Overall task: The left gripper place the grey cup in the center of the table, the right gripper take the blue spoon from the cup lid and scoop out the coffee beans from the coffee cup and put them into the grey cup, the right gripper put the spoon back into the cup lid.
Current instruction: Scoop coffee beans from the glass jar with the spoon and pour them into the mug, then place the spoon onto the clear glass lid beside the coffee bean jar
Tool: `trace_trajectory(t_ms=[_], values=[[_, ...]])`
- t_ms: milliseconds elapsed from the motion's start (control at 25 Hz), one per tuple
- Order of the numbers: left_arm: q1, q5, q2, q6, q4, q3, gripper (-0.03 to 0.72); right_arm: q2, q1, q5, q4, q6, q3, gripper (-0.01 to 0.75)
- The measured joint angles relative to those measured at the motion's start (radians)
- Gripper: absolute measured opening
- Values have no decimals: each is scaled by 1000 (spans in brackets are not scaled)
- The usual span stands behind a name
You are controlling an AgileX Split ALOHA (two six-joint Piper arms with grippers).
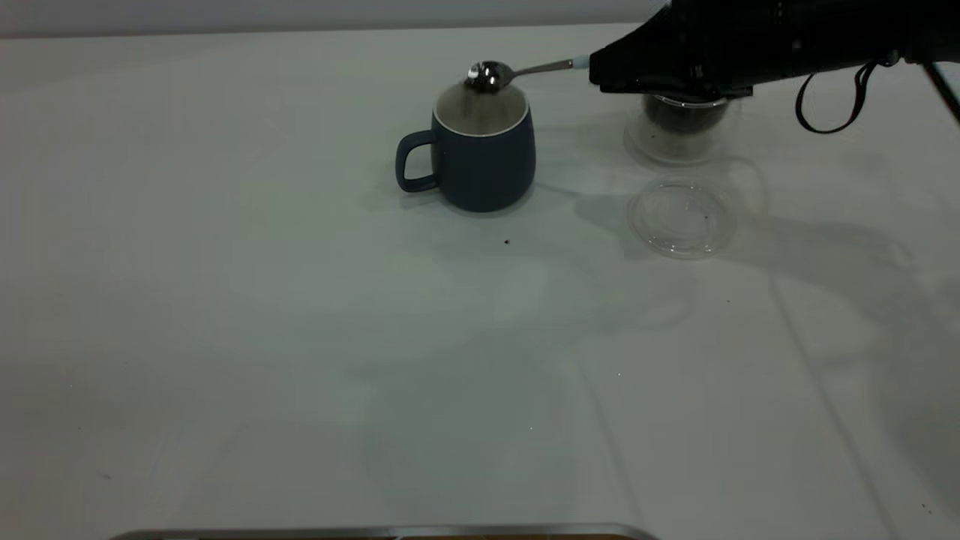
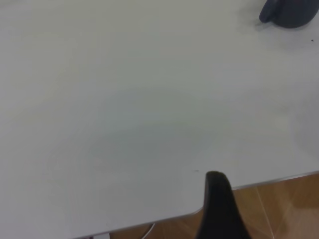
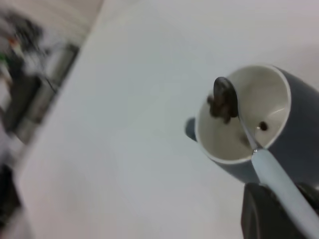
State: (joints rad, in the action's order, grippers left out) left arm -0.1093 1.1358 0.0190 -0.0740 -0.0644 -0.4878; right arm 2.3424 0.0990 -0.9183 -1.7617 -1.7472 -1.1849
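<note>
The grey cup [image 1: 480,154] stands upright near the middle of the table [image 1: 300,337], handle towards the left. My right gripper [image 1: 604,71] is shut on the blue spoon [image 1: 525,72] by its pale handle and holds the steel bowl over the cup's rim. In the right wrist view the gripper [image 3: 291,211] grips the handle, the spoon [image 3: 279,177] is tilted over the cup [image 3: 299,124], coffee beans [image 3: 219,108] cling at its bowl, and one bean [image 3: 262,126] lies inside. The coffee cup [image 1: 681,127] with dark beans sits under the right gripper. The cup lid [image 1: 681,217] lies empty in front of it. My left gripper [image 2: 218,199] hangs over the table's near edge.
A loose dark speck [image 1: 507,242] lies on the table in front of the grey cup. The right arm's black cable loop [image 1: 829,105] hangs at the far right. The table edge and wooden floor [image 2: 279,209] show in the left wrist view.
</note>
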Motion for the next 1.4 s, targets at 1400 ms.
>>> trace_trajectory(t_ms=[1400], values=[[0,0,0,-1,0,0,555,-125,-394,69,-31,359,445,107]])
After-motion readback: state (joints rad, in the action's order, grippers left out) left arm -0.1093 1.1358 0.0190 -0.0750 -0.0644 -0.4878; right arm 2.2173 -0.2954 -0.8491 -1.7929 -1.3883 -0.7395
